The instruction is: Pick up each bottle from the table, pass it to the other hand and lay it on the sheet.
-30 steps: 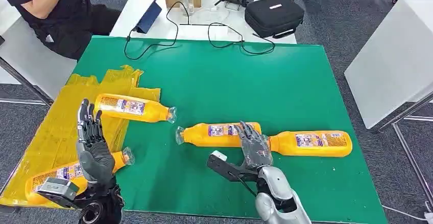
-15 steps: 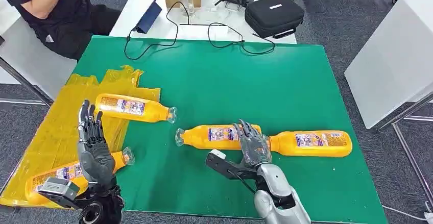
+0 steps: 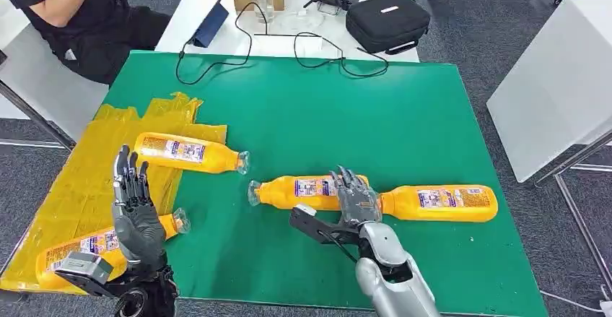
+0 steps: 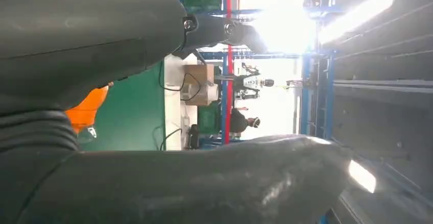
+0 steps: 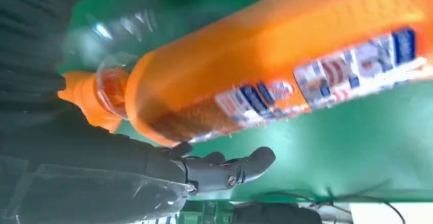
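Now four orange bottles lie flat: two on the yellow sheet, two on the green table. Right hand rests over the base of the middle bottle, fingers spread, not gripping it; the right bottle lies just beside. Left hand is raised over the sheet, fingers apart, holding nothing

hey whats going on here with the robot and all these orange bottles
A humanoid robot is moving orange bottles from a green table onto a yellow sheet. Two bottles lie on the sheet, one at the far side and one near the front edge. Two more lie end to end on the green. The right hand reaches over the nearer of them, fingers spread, not lifting it yet. The left hand is raised, open, above the sheet.
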